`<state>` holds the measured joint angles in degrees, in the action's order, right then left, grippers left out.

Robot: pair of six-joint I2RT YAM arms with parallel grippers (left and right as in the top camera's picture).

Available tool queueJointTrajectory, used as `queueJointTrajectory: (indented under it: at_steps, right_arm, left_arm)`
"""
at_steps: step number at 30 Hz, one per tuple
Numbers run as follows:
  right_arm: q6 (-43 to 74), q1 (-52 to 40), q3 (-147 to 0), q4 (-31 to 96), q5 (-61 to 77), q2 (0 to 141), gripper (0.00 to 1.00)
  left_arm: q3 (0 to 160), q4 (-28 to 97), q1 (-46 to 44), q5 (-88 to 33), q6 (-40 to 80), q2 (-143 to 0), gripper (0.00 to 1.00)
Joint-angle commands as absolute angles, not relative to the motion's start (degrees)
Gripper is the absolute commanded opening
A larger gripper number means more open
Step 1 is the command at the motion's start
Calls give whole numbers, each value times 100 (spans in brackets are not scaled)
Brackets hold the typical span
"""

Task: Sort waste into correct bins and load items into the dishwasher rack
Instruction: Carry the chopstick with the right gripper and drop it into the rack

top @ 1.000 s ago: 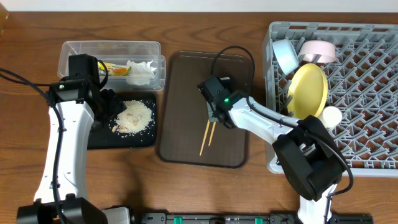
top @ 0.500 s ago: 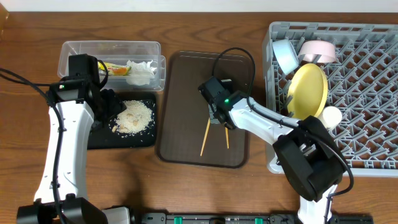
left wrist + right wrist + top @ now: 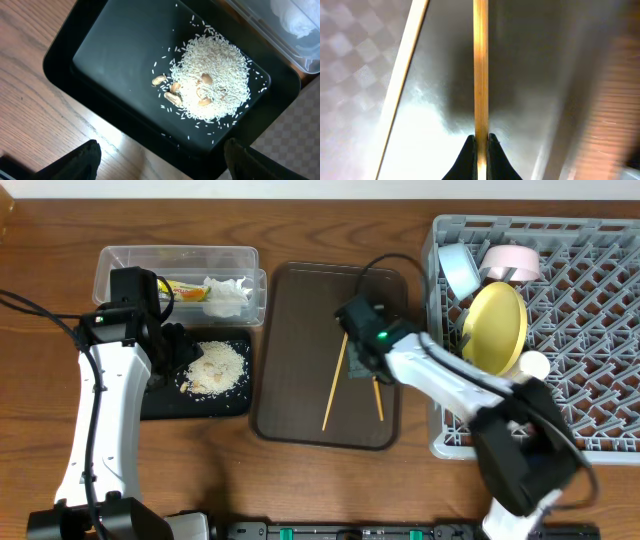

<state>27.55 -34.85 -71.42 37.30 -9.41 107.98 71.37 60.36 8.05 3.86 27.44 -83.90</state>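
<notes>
**Two chopsticks (image 3: 335, 380), one pinched**

Holding one chopstick (image 3: 480, 75) in the narrowly closed right gripper (image 3: 480, 142), over the dark-brown serving tray (image 3: 290, 330), with the other chopstick (image 3: 402, 80) lying just beside. Hovering with the left gripper (image 3: 162, 165) spread wide above rice scraps (image 3: 215, 75) in the black tray (image 3: 100, 50).

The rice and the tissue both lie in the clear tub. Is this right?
Not quite. The rice lies in the black tray, not in the clear tub; the left wrist view shows it plainly. The tissue is indeed in the tub.
</notes>
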Motion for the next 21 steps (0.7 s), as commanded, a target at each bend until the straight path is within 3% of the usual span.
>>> queueJointTrajectory:
  at_steps: [1, 10, 21]
  right_arm:
    - [2206, -3203, -7155, 3929, -847, 9839, 1]
    - [1570, -2185, -7155, 5013, -847, 8420, 1]
    - [1184, -1610, -6650, 5111, -980, 8903, 1]
  left_arm:
    - [7146, 6058, 823, 475, 2797, -8359, 82]
    - [7146, 6055, 823, 475, 2797, -8359, 82]
    - [7146, 6016, 823, 475, 2797, -8359, 82]
